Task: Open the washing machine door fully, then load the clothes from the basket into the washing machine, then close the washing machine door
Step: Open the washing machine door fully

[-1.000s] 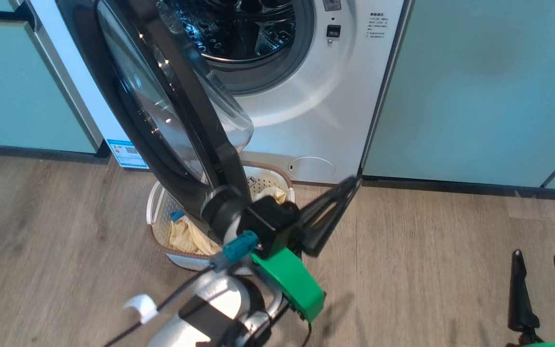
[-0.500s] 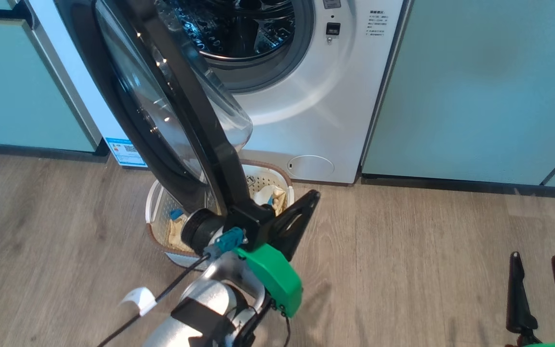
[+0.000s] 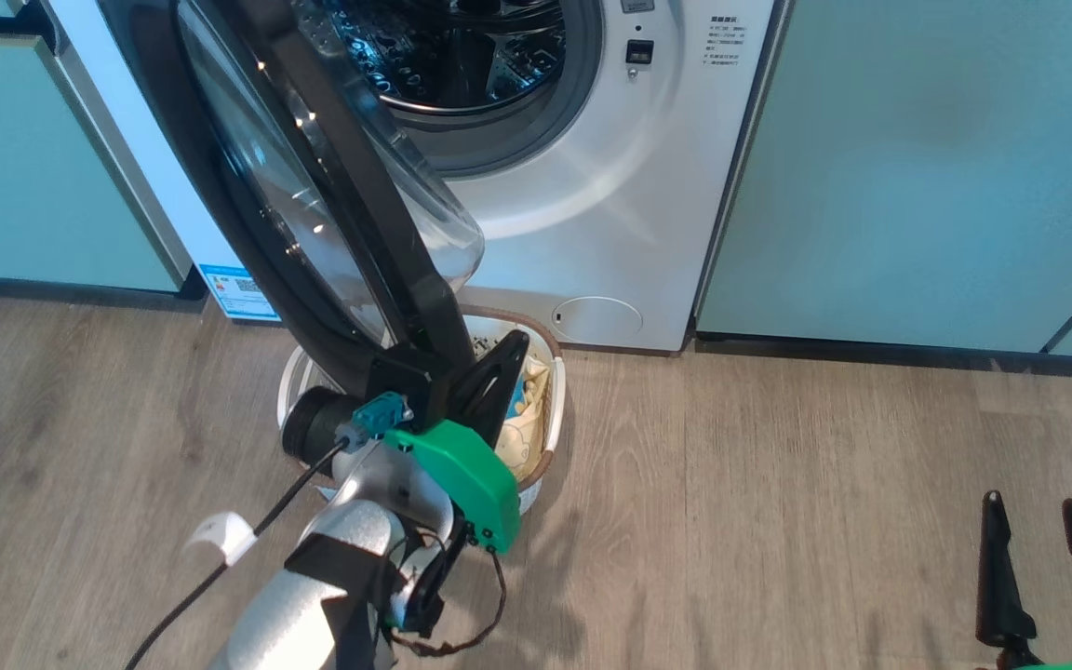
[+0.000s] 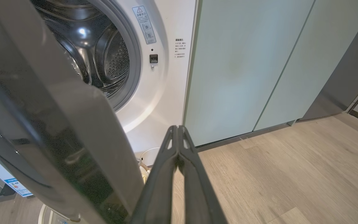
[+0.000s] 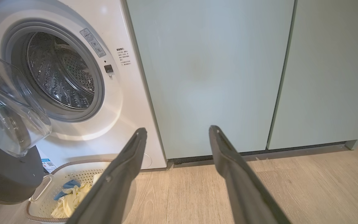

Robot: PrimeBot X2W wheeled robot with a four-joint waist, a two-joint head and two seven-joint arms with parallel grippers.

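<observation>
The washing machine (image 3: 592, 214) stands with its steel drum (image 3: 462, 56) exposed. The washing machine door (image 3: 257, 205) is swung out towards me, its glass bowl (image 5: 8, 102) bulging to the right. Under the door's lower edge sits the basket (image 3: 550, 391), holding pale yellow and blue clothes (image 5: 70, 193). My left gripper (image 3: 515, 342) is shut with nothing in it. It sits over the basket, right beside the door's lower inner rim (image 4: 73, 130); I cannot tell if it touches. My right gripper (image 3: 1043, 521) is open and empty at the lower right, well away from the machine.
Pale green cabinets (image 3: 917, 167) flank the machine on the right and left (image 3: 24, 167). A wooden floor (image 3: 778, 484) stretches between the basket and my right gripper. The door overhangs most of the basket.
My left arm has swung left, bringing the shut gripper from right of the basket to the door's lower rim above it. The right gripper has stayed put.
</observation>
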